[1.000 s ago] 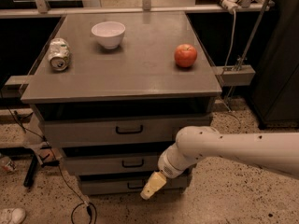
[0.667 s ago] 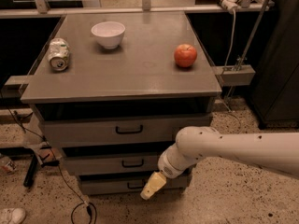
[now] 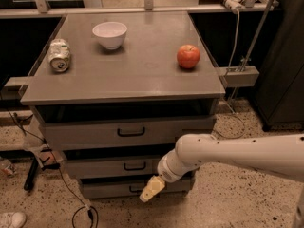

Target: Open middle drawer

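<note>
We find the middle drawer (image 3: 95, 167) second of three in the grey cabinet (image 3: 142, 82), beneath the top drawer and above the lowest. We judge it rigid and moderately heavy, sliding straight out on runners. The only sound hold is its small black bar handle (image 3: 135, 166). The gripper (image 3: 152, 188) hangs just below and right of that handle, before the lowest drawer, not touching it. Whether it is open or closed we cannot tell.
</note>
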Controlling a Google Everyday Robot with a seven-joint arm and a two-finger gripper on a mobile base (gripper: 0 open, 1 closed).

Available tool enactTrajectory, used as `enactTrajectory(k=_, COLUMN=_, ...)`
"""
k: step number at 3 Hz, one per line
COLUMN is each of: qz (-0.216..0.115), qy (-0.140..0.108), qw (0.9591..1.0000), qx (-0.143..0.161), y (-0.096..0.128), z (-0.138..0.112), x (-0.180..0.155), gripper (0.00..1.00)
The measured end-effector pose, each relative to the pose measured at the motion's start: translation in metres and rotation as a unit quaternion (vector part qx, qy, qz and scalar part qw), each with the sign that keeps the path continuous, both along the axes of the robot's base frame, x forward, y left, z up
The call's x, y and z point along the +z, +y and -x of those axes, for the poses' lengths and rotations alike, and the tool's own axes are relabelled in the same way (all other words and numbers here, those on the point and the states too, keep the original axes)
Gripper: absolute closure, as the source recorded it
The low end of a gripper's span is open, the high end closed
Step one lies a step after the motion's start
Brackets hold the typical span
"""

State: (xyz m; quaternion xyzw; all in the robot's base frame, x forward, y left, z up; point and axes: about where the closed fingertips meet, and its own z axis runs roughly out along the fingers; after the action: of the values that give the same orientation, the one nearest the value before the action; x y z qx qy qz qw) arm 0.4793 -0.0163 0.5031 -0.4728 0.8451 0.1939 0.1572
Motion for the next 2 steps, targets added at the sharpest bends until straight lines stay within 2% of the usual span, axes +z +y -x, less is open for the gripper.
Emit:
enactTrajectory(k=1, qz=-0.019, qy=-0.032, qw=0.9986, qx=-0.038, y=-0.007, z=-0.027, x=-0.021, gripper=0.00)
enactTrajectory(k=2, qz=-0.035, qy=-0.050, qw=0.9957, qx=-0.069, y=-0.015, z=-0.043, x=-0.036, gripper=0.00)
